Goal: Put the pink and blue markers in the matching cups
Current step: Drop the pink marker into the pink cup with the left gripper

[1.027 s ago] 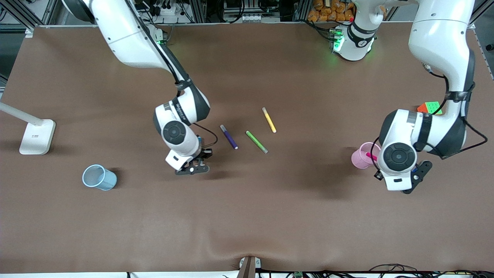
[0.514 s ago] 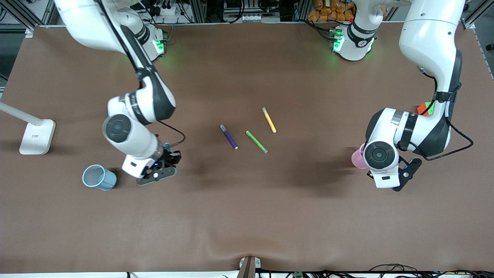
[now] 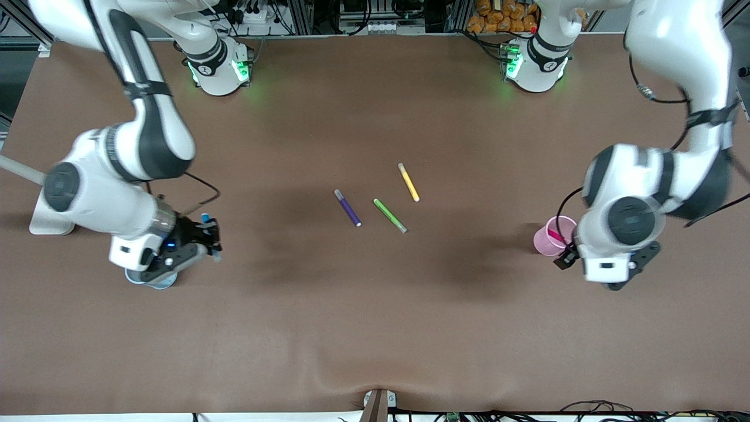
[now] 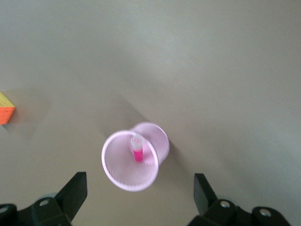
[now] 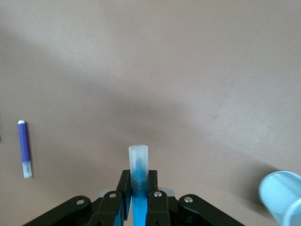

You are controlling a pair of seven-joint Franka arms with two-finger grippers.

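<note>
My right gripper [image 3: 206, 234] is shut on the blue marker [image 3: 205, 218], held level [image 5: 138, 165] over the table beside the light blue cup [image 3: 158, 285]. My right hand hides most of that cup in the front view; it shows in the right wrist view [image 5: 282, 196]. The pink cup [image 3: 549, 237] stands near the left arm's end with the pink marker [image 3: 556, 235] in it. My left gripper [image 3: 589, 271] is open and empty, up over the table beside the pink cup [image 4: 136, 162]; the pink marker [image 4: 137, 151] stands inside.
A purple marker [image 3: 347, 207], a green marker [image 3: 389, 215] and a yellow marker [image 3: 408, 181] lie mid-table. The purple one shows in the right wrist view [image 5: 24, 148]. A white lamp base [image 3: 42, 218] stands by my right arm. A colour cube corner [image 4: 5, 108] lies near the pink cup.
My right arm has carried the blue marker from mid-table toward the blue cup at its end. My left gripper has shifted slightly beside the pink cup.
</note>
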